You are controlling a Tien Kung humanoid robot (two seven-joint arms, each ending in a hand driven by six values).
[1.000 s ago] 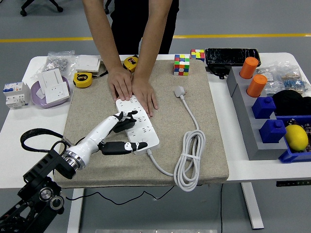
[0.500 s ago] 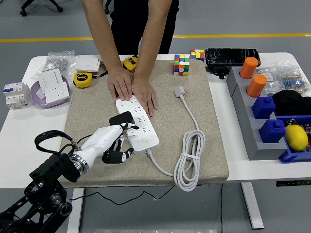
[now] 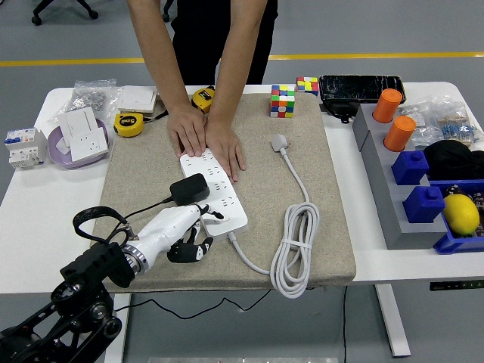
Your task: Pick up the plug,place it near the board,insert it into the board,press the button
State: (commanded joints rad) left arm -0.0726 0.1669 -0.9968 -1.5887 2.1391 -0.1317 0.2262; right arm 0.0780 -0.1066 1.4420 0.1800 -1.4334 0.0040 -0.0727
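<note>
1. You look down on a white table (image 3: 30,198) with a beige mat (image 3: 325,227) covering its middle.
2. Beyond it you see a grey floor (image 3: 393,26) crossed by a yellow line (image 3: 378,55).
3. An office chair base (image 3: 64,9) shows at your top left.
4. The light is even, with soft shadows.

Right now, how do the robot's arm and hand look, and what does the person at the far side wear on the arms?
The robot's left arm is black, built of round jointed segments, with a black cable looping above it. A silver ring joins it to the left hand, which has a white shell and black fingers. The person wears a dark top; no sleeves show over the forearms.
</note>
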